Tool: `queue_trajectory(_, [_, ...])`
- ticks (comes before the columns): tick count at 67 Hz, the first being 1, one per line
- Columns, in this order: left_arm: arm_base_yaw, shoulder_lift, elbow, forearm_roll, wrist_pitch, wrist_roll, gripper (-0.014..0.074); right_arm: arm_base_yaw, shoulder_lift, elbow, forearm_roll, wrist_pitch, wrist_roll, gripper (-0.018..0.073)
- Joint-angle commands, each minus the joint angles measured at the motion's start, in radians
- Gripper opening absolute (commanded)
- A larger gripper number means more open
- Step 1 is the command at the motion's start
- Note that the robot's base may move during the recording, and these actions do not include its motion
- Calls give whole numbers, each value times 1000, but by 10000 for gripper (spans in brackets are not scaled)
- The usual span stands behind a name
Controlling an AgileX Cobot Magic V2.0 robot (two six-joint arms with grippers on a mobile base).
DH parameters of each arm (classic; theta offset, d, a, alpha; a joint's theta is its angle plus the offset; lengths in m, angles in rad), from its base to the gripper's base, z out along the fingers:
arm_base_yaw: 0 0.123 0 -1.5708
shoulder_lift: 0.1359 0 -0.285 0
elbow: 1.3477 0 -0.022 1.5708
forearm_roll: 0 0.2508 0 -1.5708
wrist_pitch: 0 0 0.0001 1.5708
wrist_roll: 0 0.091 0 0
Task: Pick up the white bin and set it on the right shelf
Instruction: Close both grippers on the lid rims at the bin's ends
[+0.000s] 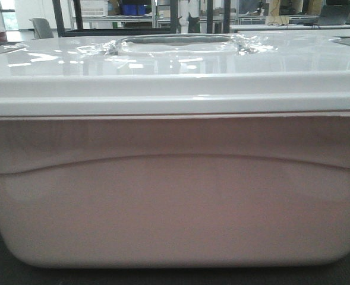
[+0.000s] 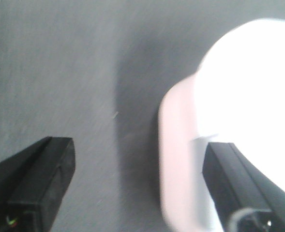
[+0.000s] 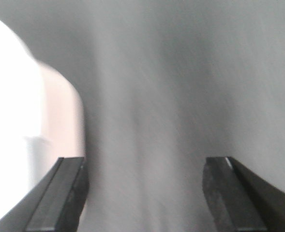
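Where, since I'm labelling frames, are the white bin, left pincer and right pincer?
white bin point(image 1: 175, 202): front view, pinkish side wall.
left pincer point(image 2: 138, 154): left wrist view, midway between its fingertips.
right pincer point(image 3: 145, 169): right wrist view, midway between its fingertips.

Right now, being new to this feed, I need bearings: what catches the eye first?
The white bin fills the front view, its glossy lid above a pinkish wall with a curved ridge. In the wrist views, the left gripper and right gripper both stand open over a grey surface, each at a bright, blurred corner of the bin.
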State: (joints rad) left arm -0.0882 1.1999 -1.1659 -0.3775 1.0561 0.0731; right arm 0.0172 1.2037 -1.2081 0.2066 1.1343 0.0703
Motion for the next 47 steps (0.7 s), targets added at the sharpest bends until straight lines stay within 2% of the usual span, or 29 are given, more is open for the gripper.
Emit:
queue_trajectory(1, [0, -22, -90, -90, -13, 7, 437, 0, -16, -65, 110, -59, -45, 596])
queue_trajectory(5, [0, -22, -108, -133, -17, 26, 437, 0, -13, -79, 199, -59, -102, 596])
queue_trajectory(12, [23, -8, -113, -282, -1, 119, 437, -17, 7, -98, 389, -52, -234, 596])
queue_trajectory(13, [30, -6, -113, -323, 6, 136, 437, -22, 11, -99, 414, -49, -251, 596])
queue_trajectory(22, [110, 48, -113, -529, 57, 283, 437, -110, 56, -101, 649, 18, -409, 596])
queue_trajectory(27, [164, 80, -113, -586, 100, 335, 437, -185, 85, -101, 745, 92, -483, 596])
queue_trajectory(35, [225, 123, -89, -690, 191, 431, 437, -288, 115, -85, 790, 178, -547, 596])
queue_trajectory(47, [232, 130, 43, -839, 229, 575, 437, -304, 113, -4, 791, 199, -581, 596])
